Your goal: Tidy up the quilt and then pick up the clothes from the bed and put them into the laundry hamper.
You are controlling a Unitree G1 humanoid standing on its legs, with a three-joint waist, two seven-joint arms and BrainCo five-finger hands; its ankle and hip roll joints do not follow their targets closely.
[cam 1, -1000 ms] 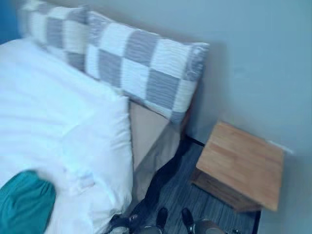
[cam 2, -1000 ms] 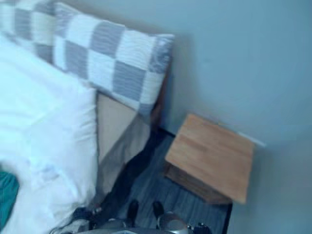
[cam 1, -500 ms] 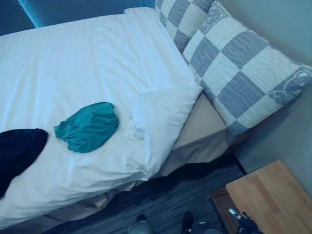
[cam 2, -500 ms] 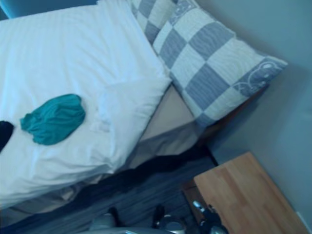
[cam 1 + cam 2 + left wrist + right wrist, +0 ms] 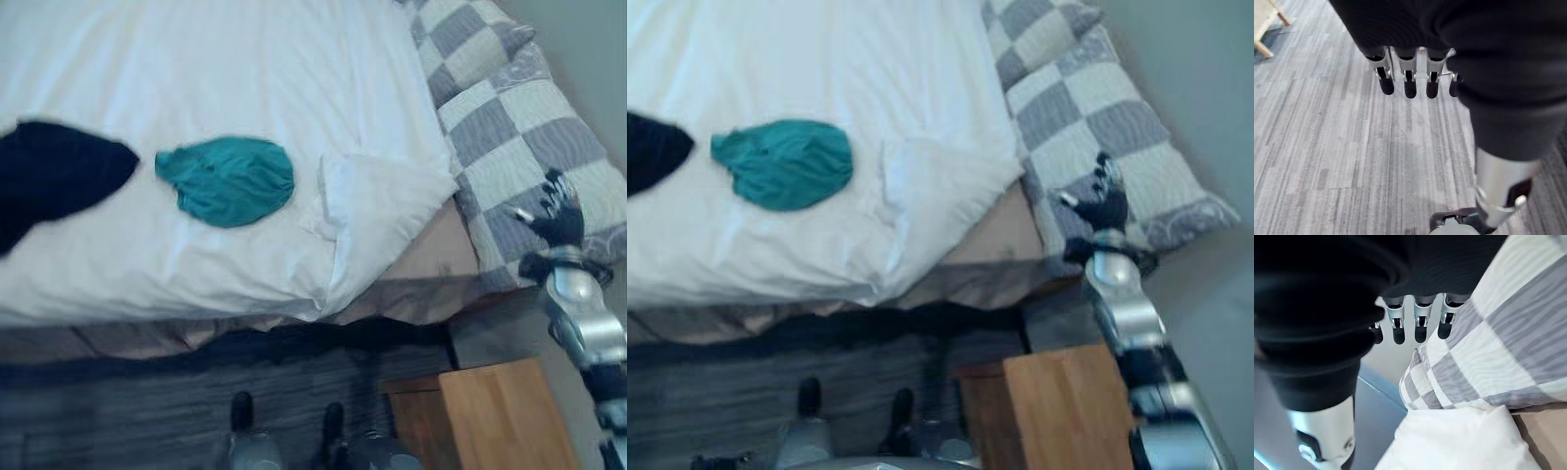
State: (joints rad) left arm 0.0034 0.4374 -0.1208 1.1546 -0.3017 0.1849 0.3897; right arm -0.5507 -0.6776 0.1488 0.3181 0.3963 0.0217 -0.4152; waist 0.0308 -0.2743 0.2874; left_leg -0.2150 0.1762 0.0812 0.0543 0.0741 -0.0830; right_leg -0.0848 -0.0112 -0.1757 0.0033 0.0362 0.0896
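Observation:
A white quilt [image 5: 245, 69] covers the bed, and its near corner [image 5: 387, 196] is folded back, baring a beige strip of mattress [image 5: 436, 250]. On the quilt lie a crumpled teal garment [image 5: 230, 179] and, to its left, a dark navy garment [image 5: 54, 176]. My right hand [image 5: 556, 211] is raised beside the bed's head end, over the near checked pillow [image 5: 519, 137], open and holding nothing. Its fingers [image 5: 1418, 328] are straight, with the pillow [image 5: 1498, 347] and quilt [image 5: 1459, 440] past them. My left hand [image 5: 1409, 83] hangs open over grey carpet [image 5: 1352, 147], empty.
Two grey-and-white checked pillows [image 5: 1087, 98] lean at the head of the bed. A wooden nightstand [image 5: 500, 416] stands on the striped grey carpet [image 5: 147, 401] by the bed's corner, below my right arm. A light wooden furniture leg [image 5: 1264, 29] stands on the floor.
The camera has swung, so the bed sits differently in view and more of the dark garment shows. My right hand has come up into view beside the pillow.

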